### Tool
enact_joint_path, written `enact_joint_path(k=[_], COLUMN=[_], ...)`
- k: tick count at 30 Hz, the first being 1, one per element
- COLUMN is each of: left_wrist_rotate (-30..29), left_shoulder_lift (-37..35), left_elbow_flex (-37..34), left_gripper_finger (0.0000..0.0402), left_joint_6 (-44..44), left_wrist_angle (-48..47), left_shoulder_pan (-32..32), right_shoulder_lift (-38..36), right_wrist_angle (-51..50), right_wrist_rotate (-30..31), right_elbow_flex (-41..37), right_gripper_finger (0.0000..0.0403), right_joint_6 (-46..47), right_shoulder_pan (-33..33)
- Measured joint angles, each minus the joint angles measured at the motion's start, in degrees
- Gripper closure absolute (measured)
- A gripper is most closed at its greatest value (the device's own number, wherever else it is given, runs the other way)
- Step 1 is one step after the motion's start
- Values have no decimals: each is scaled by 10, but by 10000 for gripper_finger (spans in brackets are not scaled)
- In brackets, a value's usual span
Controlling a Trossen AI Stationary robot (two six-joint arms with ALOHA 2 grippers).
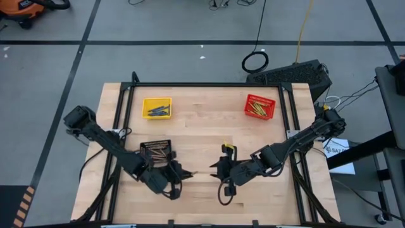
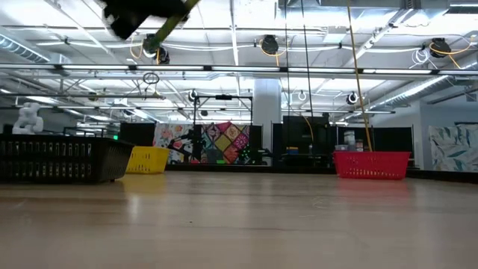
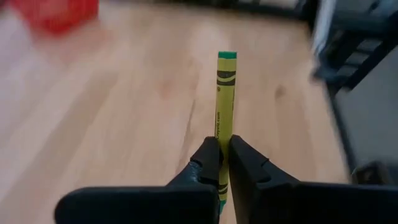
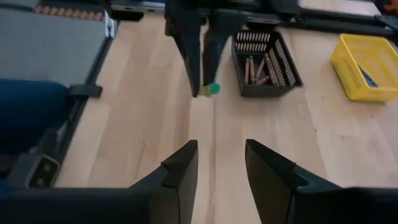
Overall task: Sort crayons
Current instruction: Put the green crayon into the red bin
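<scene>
A yellow-green crayon (image 3: pixel 226 93) with a green tip sticks out ahead of my left gripper (image 3: pixel 224 146), which is shut on it above the table's near middle (image 1: pixel 188 172). My right gripper (image 4: pixel 221 152) hovers open just to the right of it (image 1: pixel 214 168), facing the crayon's tip (image 4: pixel 209 90) with nothing between its fingers. Brown crayons lie in the black basket (image 4: pixel 264 62), blue ones in the yellow basket (image 1: pixel 156 107), and yellow-green ones in the red basket (image 1: pixel 260 106). My left gripper pinches the crayon between its two fingertips near the crayon's back end (image 3: pixel 222 134). The fingers come from the table's left, slanting down, and the crayon runs on along their line past the tips. It is lifted clear of the table, its green tip toward my right gripper.
The black basket (image 1: pixel 156 151) stands just beyond my left arm. The yellow basket and red basket (image 2: pixel 371 164) sit near the far edge, left and right. Bare wood lies between them and under both grippers. A black rail (image 1: pixel 209 84) frames the table.
</scene>
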Motion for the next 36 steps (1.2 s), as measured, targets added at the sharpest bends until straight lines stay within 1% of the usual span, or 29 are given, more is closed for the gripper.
enact_joint_path(k=[4, 8, 12, 18, 21, 26, 31, 33, 36], left_wrist_rotate=[3, 5, 6, 16, 41, 49, 61, 61, 61], left_shoulder_lift=[-6, -6, -5, -5, -5, -5, -5, -5, -5], left_elbow_flex=[0, 0, 0, 0, 0, 0, 0, 0, 0], left_gripper_finger=[393, 393, 393, 393, 393, 393, 393, 393, 393], left_joint_6=[104, 161, 183, 210, 220, 224, 225, 226, 226], left_wrist_angle=[103, 154, 166, 209, 209, 209, 211, 211, 211], left_shoulder_pan=[11, 17, 24, 44, 54, 63, 65, 65, 65], right_shoulder_lift=[0, 0, 0, 5, 11, 17, 18, 18, 18], right_wrist_angle=[30, 60, 72, 87, 108, 134, 135, 135, 134], right_wrist_rotate=[1, 1, 1, 1, 2, 3, 2, 1, 1], right_elbow_flex=[0, 0, 0, 0, 0, 0, 0, 0, 0], right_gripper_finger=[283, 283, 284, 284, 284, 284, 285, 291, 317], right_joint_6=[-6, -27, -35, -45, -60, -77, -76, -71, -71], right_shoulder_pan=[0, 0, 0, 0, -3, -9, -18, -22, -23])
